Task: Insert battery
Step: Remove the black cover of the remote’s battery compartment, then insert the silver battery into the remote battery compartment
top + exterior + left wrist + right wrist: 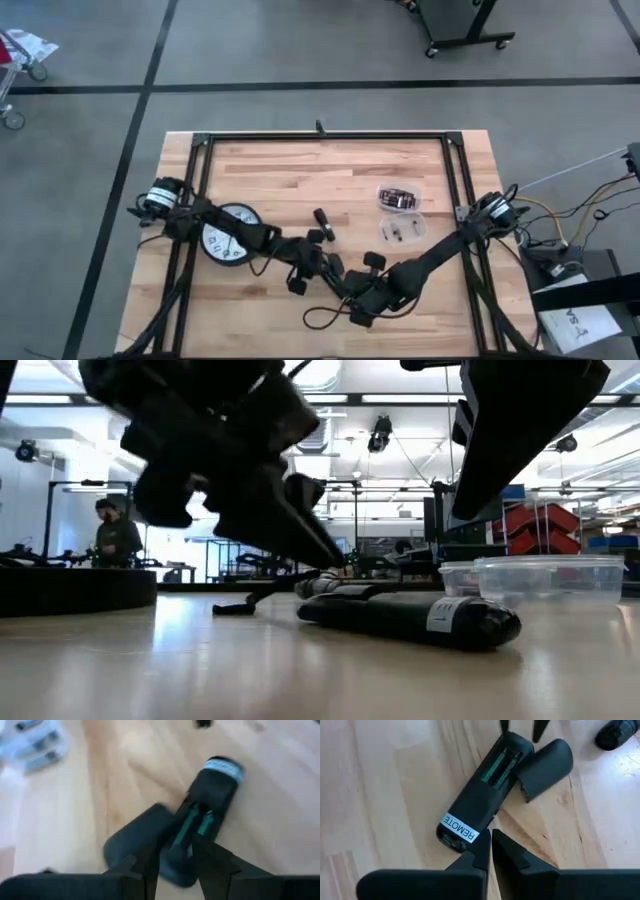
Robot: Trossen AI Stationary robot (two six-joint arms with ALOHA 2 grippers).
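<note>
The black remote (481,795) lies flat on the wooden table (300,170) near its front edge, long axis slanted, its white "REMOTE" label (459,828) at the right gripper's end and the open, empty battery bay at the other. Its loose cover (544,766) touches it. The right gripper (489,851) hovers there, fingers together and empty; the left gripper (175,865) is parted, empty. Farther off sit clear battery containers (400,197) and a wall clock (225,234).

Remote (480,795) hemmed by cover (545,767); far table (330,170) seemingly open
</note>
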